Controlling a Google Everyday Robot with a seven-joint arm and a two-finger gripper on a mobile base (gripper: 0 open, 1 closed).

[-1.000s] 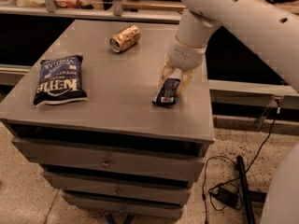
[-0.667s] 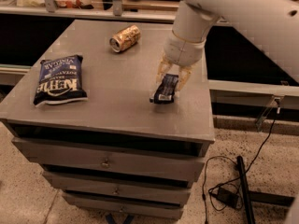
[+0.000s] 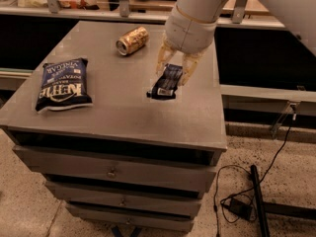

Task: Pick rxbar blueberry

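The claw (image 3: 172, 76) is hanging over the right half of the worktop (image 3: 113, 110), its two pale fingers (image 3: 161, 62) reaching downward. The rxbar blueberry (image 3: 164, 86) is showing as a small flat bar in a dark navy-black wrapper with pale print. It is hanging tilted, its upper end lying between the fingers and its lower end hanging well above the worktop surface. The claw is narrowly spread and is clamping the bar's upper end from both sides.
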